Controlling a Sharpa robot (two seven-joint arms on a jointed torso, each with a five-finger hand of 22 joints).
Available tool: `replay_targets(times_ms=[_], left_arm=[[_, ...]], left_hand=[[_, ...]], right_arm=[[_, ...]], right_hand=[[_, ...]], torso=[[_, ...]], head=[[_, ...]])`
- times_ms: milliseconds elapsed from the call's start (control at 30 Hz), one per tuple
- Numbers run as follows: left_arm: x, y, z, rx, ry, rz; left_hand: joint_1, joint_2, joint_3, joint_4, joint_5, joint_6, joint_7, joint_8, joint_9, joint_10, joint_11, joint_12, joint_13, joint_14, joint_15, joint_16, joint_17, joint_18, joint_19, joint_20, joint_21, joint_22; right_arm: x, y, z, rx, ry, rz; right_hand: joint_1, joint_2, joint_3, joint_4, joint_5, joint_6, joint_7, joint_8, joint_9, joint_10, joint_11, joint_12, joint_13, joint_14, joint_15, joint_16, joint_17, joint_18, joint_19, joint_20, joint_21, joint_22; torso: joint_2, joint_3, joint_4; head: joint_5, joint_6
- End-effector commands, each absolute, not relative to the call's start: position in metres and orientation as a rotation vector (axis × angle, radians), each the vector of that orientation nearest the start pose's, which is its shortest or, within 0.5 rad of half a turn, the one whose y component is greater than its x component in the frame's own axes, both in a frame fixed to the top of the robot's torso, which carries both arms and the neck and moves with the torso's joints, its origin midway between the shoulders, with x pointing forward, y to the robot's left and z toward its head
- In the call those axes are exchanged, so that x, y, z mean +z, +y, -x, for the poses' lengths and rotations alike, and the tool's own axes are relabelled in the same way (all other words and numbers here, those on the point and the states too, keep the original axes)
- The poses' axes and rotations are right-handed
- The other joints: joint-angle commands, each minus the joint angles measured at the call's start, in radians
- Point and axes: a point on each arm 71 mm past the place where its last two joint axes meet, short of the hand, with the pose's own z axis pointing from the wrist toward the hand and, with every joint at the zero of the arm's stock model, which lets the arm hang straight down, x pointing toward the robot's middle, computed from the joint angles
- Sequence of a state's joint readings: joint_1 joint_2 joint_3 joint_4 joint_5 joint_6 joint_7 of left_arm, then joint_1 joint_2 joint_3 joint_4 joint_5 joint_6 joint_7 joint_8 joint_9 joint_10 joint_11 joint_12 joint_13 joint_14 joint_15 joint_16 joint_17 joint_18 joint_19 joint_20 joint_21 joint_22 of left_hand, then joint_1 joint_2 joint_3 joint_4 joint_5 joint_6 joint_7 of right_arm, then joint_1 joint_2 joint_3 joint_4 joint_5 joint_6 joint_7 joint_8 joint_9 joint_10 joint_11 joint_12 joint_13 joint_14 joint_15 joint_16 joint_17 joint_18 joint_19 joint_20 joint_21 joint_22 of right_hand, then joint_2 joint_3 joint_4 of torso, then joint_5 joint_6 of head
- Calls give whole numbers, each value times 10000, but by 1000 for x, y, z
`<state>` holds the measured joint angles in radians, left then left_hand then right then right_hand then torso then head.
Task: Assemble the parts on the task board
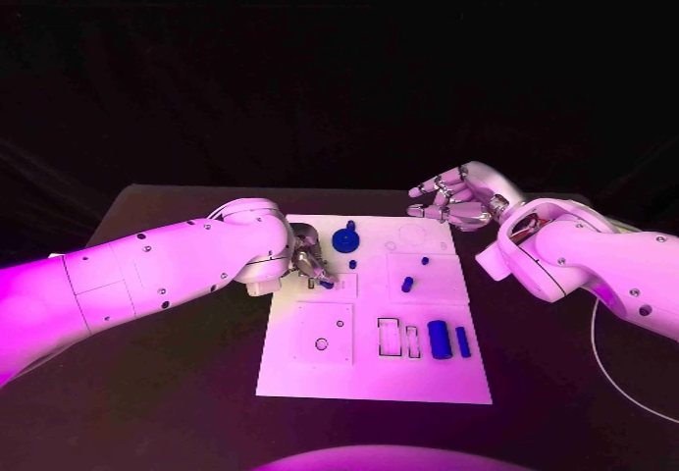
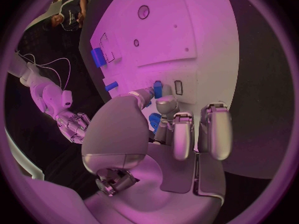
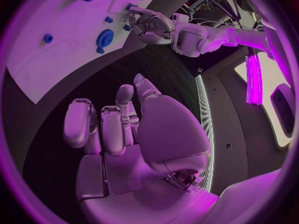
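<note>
Centrally, the white task board (image 1: 375,314) lies on the black surface (image 1: 170,373), with blue parts scattered over it. The left hand (image 1: 304,260) rests at the board's left edge, its fingers (image 2: 144,95) pinching a small blue peg (image 2: 157,88) just beside a narrow rectangular slot (image 2: 179,87); a second blue piece (image 2: 154,120) sits under the same hand, and whether it is held cannot be told. The right hand (image 1: 455,196) hovers above the far right corner of the board, well apart from any part, its fingers (image 3: 102,129) loosely curled and apart, holding nothing.

Other parts stand across the board: a blue gear (image 1: 345,238) near the far edge, a short peg (image 1: 407,285) and a smaller one (image 1: 425,261) in the middle right panel, and a thick cylinder (image 1: 439,340) with a slim bar (image 1: 463,341) beside empty rectangular recesses (image 1: 390,337) near the front.

The step in hand appears to be seating the small peg in its slot. The next move likely calls for aligning the peg upright over the opening, then pressing straight down; a tilt could jam it.
</note>
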<state>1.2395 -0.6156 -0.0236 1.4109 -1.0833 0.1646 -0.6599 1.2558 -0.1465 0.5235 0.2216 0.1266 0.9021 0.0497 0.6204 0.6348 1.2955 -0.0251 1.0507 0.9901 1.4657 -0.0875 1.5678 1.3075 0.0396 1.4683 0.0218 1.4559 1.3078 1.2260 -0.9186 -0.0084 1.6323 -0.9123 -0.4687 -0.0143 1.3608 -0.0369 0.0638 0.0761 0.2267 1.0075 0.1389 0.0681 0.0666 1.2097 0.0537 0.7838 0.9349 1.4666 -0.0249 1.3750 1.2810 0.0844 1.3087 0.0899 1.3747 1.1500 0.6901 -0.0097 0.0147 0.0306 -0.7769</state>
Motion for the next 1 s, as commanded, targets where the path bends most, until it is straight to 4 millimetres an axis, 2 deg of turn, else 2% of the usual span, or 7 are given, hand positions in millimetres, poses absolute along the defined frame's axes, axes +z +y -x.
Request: replay_targets(times_ms=[33,433,533,700,1000], left_arm=[[-213,138,-498,-3366,23608,939],[-217,135,-496,-3169,24077,459],[-218,134,-496,-3127,24182,345],[-219,133,-497,-3088,24246,287],[-219,132,-500,-3048,24255,305]], left_hand=[[-63,69,1597,-1518,39,30,-56,72,8,70,-40,-37,1,1051,-7,30,2633,-24,446,-8,-25,1185],[-382,105,1583,-1501,20,218,-139,144,51,261,-104,108,130,1051,-54,30,2633,-25,454,-42,-30,1197],[-488,128,1565,-1495,22,302,-170,162,51,317,-128,148,168,1051,-72,30,2633,-25,456,-57,-30,1202],[-943,326,1511,-1297,27,476,-226,159,-13,415,-173,200,222,1051,-107,30,2633,-25,459,-93,-44,1203],[-1544,524,1581,-1141,41,616,-264,105,-173,482,-205,254,296,1051,-139,30,2633,-47,498,-125,14,1294]], right_arm=[[-149,-212,-476,9654,15924,-3633],[-149,-212,-476,9661,15947,-3623],[-149,-213,-476,9657,15948,-3625],[-149,-213,-476,9658,15947,-3623],[-149,-212,-476,9660,15961,-3620]], right_hand=[[-62,80,2,79,64,9,17,15,2,-64,-32,-43,-12,409,22,-40,-12,84,-74,-25,-40,-17],[-62,80,2,79,64,9,17,15,2,-64,-32,-43,-12,409,22,-40,-12,84,-74,-25,-40,-17],[-66,80,1,85,71,9,17,15,2,-66,-32,-52,-25,411,22,-39,-9,87,-82,-25,-50,-32],[-73,82,-2,92,76,9,17,15,2,-67,-31,-56,-33,409,22,-47,-19,87,-83,-25,-52,-35],[-85,86,-5,105,88,10,17,16,3,-69,-31,-67,-49,409,23,-50,-20,88,-86,-25,-58,-42]], torso=[[0,-2,8],[-5,15,-8],[1,8,-6],[-10,13,0],[-5,14,-2]], head=[[-12,-20],[-21,-80],[-33,-81],[-36,-94],[-45,-94]])
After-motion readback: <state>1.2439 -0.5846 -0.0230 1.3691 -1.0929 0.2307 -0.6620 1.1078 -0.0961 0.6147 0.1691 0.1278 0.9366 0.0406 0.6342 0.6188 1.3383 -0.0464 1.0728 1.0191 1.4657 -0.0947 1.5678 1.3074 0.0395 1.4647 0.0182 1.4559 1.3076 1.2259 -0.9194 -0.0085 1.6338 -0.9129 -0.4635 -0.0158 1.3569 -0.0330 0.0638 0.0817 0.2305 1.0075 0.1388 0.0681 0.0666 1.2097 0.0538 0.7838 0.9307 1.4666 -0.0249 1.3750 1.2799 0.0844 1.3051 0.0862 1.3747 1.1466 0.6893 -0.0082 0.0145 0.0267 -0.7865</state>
